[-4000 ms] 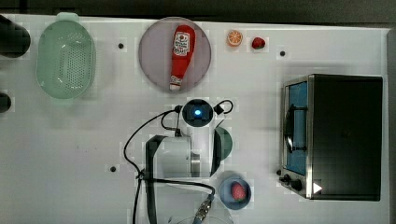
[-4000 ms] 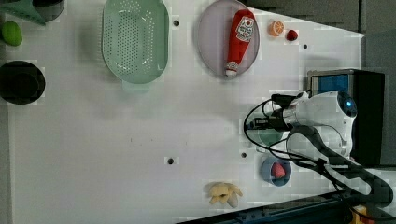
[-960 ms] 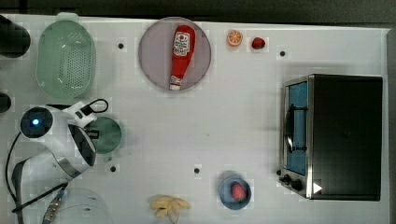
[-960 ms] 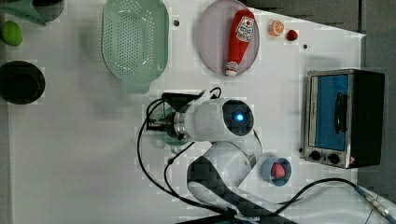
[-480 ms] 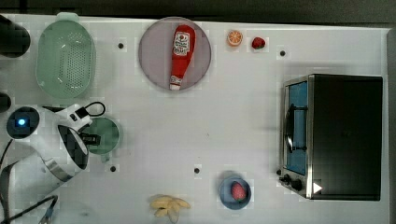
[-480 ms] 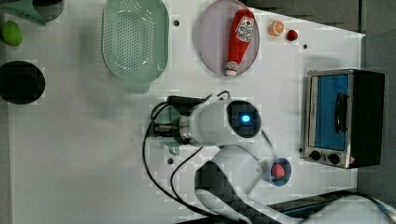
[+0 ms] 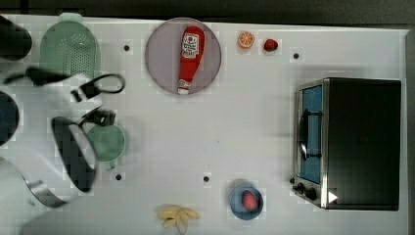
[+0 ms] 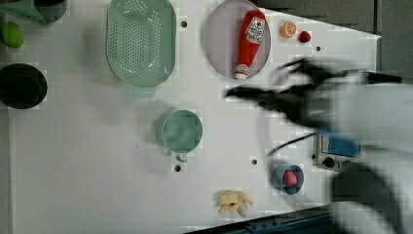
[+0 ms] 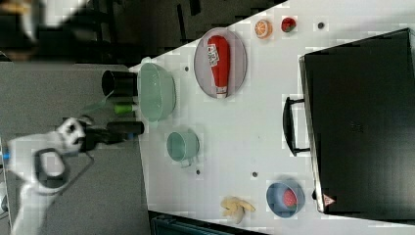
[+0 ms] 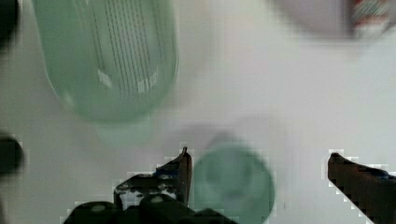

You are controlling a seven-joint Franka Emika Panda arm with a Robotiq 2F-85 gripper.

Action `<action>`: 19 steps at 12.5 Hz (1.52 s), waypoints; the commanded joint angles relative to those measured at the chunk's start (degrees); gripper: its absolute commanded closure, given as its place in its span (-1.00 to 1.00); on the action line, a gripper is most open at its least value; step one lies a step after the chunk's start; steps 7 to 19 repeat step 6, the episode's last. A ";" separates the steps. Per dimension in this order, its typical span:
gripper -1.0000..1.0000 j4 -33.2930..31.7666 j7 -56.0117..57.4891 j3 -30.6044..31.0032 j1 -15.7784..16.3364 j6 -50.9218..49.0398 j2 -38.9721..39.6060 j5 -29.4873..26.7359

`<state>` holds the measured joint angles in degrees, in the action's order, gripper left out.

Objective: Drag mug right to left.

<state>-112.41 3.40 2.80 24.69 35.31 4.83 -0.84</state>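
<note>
The teal-green mug (image 7: 107,142) stands upright on the white table (image 7: 235,122), in the top view's left part, with its handle nub toward the table's near edge. It also shows as the mug (image 8: 181,130) and the mug (image 9: 182,145), free of any grip. In the wrist view my gripper (image 10: 259,154) is open, its dark fingers (image 10: 183,170) wide apart. The mug (image 10: 233,184) lies below and between them, close to one finger and well clear of the other. My blurred arm (image 7: 73,147) hangs at the top view's left edge, beside the mug.
A pale green colander (image 7: 68,49) sits just behind the mug. A plate (image 7: 161,56) carries a ketchup bottle (image 7: 190,51). A toaster oven (image 7: 352,142) fills the top view's right. A blue bowl (image 7: 246,200), a banana (image 7: 177,215) and a black cup (image 7: 12,36) also stand about.
The jaws have spread wide and let go of the mug. The arm has pulled away from it, blurred by motion. The mug has moved to the top view's left part.
</note>
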 commanded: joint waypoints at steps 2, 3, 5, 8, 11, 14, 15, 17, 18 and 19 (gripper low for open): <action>-1.00 3.16 -3.13 -12.50 -6.52 -11.83 -8.35 0.12; -1.00 4.46 -3.13 -15.61 -6.92 -15.53 -9.83 0.19; -1.00 6.54 -3.05 -21.04 -7.45 -20.47 -11.50 0.57; -1.00 7.08 -2.75 -22.93 -7.46 -21.67 -12.08 0.64; -1.00 7.08 -2.75 -22.93 -7.46 -21.67 -12.08 0.64; -1.00 7.08 -2.75 -22.93 -7.46 -21.67 -12.08 0.64; -1.00 7.08 -2.75 -22.93 -7.46 -21.67 -12.08 0.64; -1.00 7.08 -2.75 -22.93 -7.46 -21.67 -12.08 0.64; -1.00 7.08 -2.75 -22.93 -7.46 -21.67 -12.08 0.64; -1.00 7.08 -2.75 -22.93 -7.46 -21.67 -12.08 0.64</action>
